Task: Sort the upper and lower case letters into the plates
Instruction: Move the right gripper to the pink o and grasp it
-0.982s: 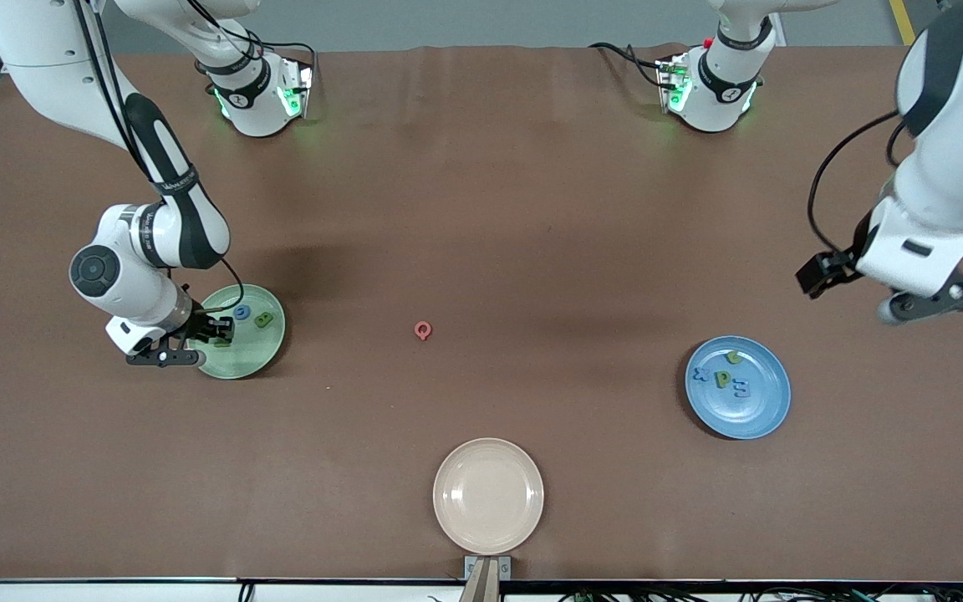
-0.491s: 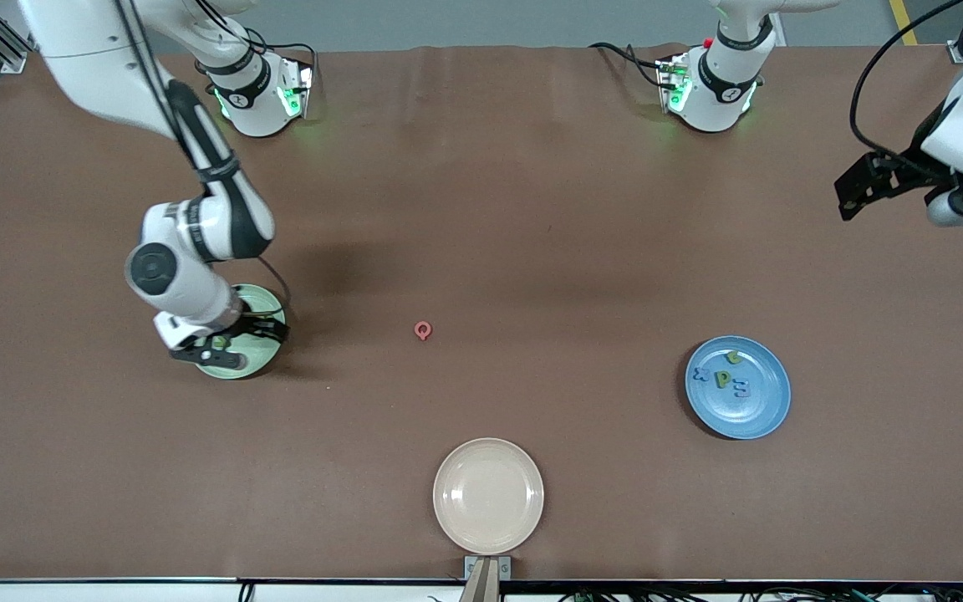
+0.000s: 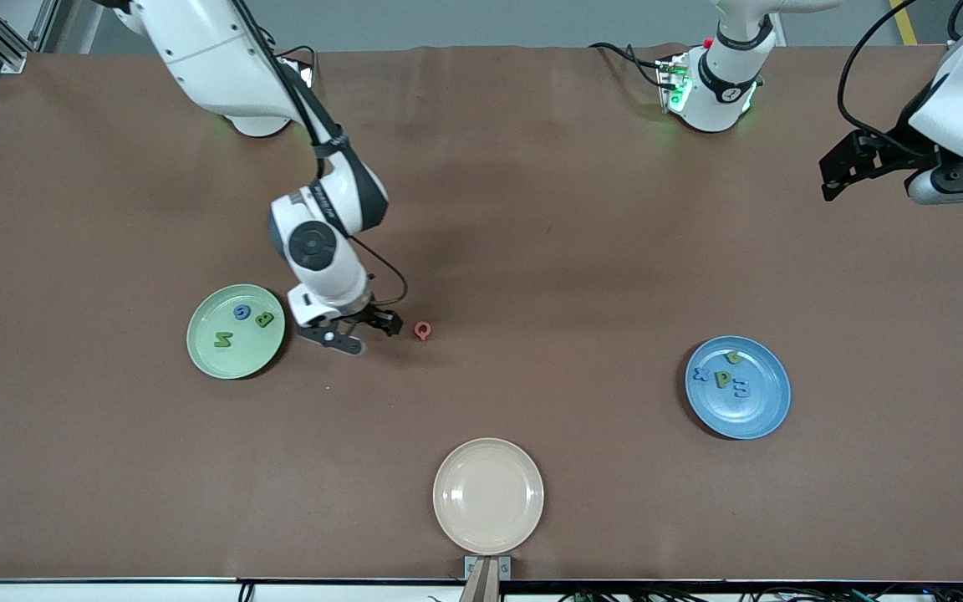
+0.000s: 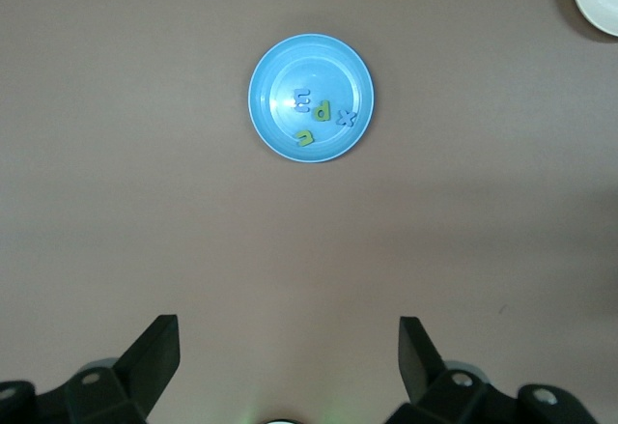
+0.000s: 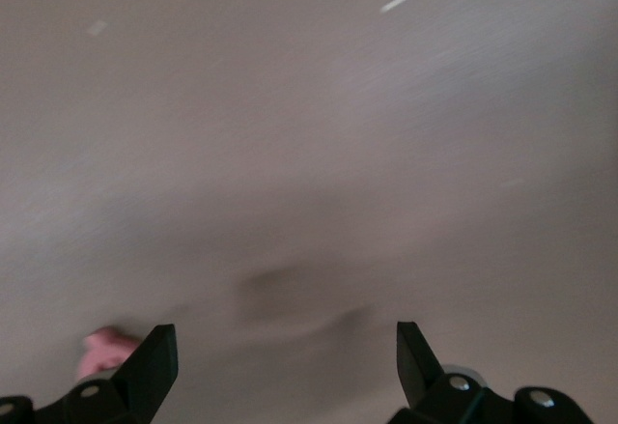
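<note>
A brown table (image 3: 532, 209) fills the view. The right gripper (image 3: 369, 322) hangs low over it with jaws wide and empty, just beside the red Q (image 3: 422, 330). The left gripper (image 3: 845, 171) waits high, open and empty, over its end. The beige plate (image 3: 488, 496) is bare. The green plate (image 3: 235, 331) holds three letters, the blue plate (image 3: 737, 387) four.

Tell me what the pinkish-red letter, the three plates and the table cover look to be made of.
Pinkish-red letter: matte, thick, probably foam or soft plastic. Pale green plate, blue plate and cream plate: smooth, faint sheen, likely plastic or melamine, possibly glazed ceramic. Table cover: matte brown sheet, slightly rippled at the edge by the arms' bases, perhaps fabric or vinyl.
</note>
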Robot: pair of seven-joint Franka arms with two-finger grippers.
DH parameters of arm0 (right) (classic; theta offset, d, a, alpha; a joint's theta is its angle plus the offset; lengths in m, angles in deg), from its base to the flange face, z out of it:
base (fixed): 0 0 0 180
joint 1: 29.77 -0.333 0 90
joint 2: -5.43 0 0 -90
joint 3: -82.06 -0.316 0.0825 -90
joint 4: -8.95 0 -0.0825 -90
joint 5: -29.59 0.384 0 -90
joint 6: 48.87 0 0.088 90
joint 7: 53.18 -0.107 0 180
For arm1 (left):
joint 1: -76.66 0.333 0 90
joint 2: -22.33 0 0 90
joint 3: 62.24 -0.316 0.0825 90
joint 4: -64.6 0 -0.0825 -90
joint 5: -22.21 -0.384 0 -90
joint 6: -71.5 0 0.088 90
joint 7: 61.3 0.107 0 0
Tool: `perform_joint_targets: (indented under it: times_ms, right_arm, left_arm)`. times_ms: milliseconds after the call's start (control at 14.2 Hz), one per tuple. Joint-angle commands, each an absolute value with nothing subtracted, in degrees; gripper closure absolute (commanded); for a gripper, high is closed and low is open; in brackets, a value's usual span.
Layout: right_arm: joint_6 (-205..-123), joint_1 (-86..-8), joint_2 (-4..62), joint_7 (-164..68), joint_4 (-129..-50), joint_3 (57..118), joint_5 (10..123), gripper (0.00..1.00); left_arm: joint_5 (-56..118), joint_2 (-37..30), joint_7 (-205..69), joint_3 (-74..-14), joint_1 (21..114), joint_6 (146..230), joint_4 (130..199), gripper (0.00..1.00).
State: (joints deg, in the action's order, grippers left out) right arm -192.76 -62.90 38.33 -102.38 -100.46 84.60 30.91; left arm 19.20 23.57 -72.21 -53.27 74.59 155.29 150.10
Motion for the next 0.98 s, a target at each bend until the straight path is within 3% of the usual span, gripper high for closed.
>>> perform_joint_targets:
  times_ms: [0, 351, 912]
  right_arm:
    - [-192.3, -65.5, 43.2, -105.6, -93.9, 85.1, 31.0, 0.00]
    - [-192.3, -67.4, 45.6, -106.2, -91.2, 85.1, 31.0, 0.03]
    - [-192.3, -69.2, 45.7, -105.8, -91.2, 85.1, 30.4, 0.33]
  left_arm:
    - [20.2, 24.6, -72.1, -53.3, 75.0, 155.1, 150.6, 0.00]
    - [19.6, 23.3, -71.5, -53.3, 75.0, 155.1, 149.7, 0.00]
    - [20.1, 22.6, -71.1, -53.3, 75.1, 155.3, 148.9, 0.00]
